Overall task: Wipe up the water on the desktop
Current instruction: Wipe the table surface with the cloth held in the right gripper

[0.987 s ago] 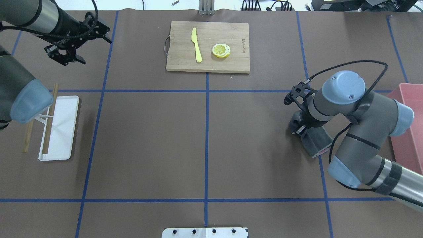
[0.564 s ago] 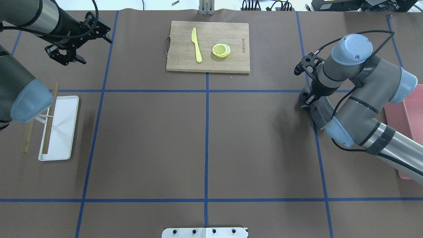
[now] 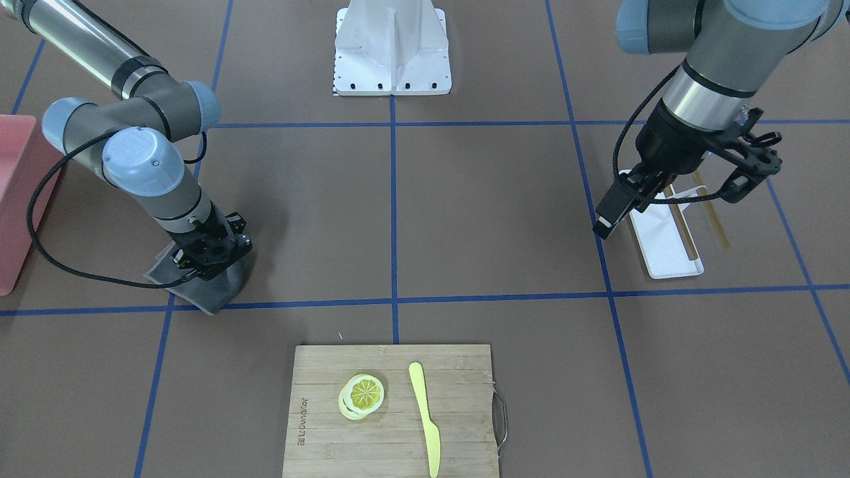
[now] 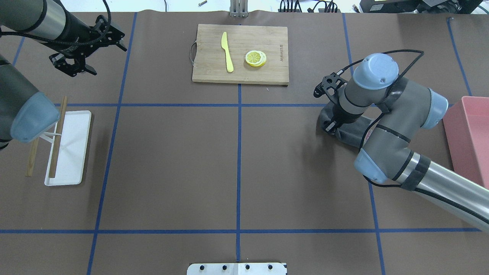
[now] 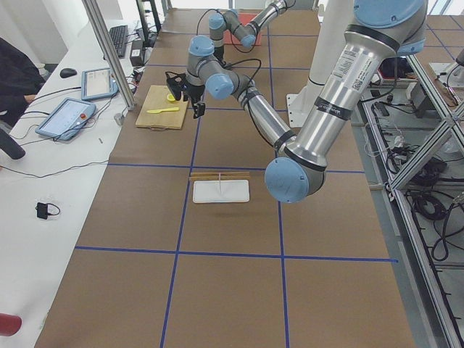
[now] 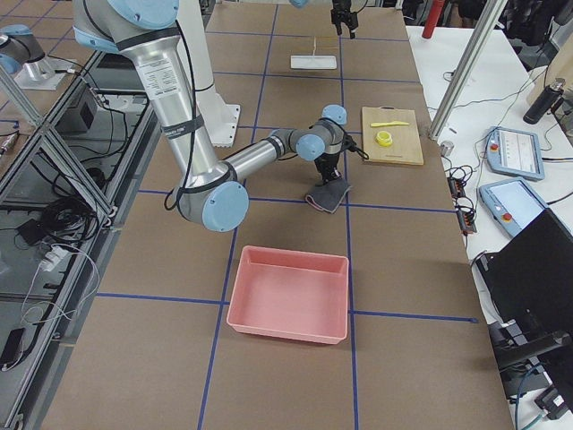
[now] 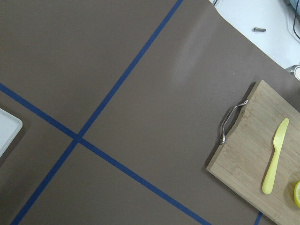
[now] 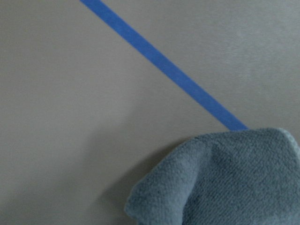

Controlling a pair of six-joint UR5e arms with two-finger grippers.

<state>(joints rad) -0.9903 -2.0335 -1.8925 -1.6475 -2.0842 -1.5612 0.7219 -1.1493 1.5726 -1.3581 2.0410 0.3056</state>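
Note:
The desktop (image 4: 172,160) is a brown top with blue tape lines; it also shows in the front view (image 3: 478,219). I see no water on it. My right gripper (image 4: 331,125) points down and is shut on a grey cloth (image 4: 351,131), pressing it on the desktop right of centre, by a tape line. The cloth also shows in the front view (image 3: 209,289), the exterior right view (image 6: 329,194) and the right wrist view (image 8: 225,183). My left gripper (image 4: 82,71) hangs open and empty above the far left of the desktop, and shows in the front view (image 3: 603,226).
A bamboo cutting board (image 4: 214,72) with a yellow knife (image 4: 227,51) and lemon slices (image 4: 256,58) lies at the far middle. A white tray (image 4: 74,152) with chopsticks (image 4: 57,137) lies at the left. A pink bin (image 4: 471,137) stands at the right edge.
My right gripper dragged the cloth away from the robot, then left toward the centre. My left gripper shifted slightly left and stayed open.

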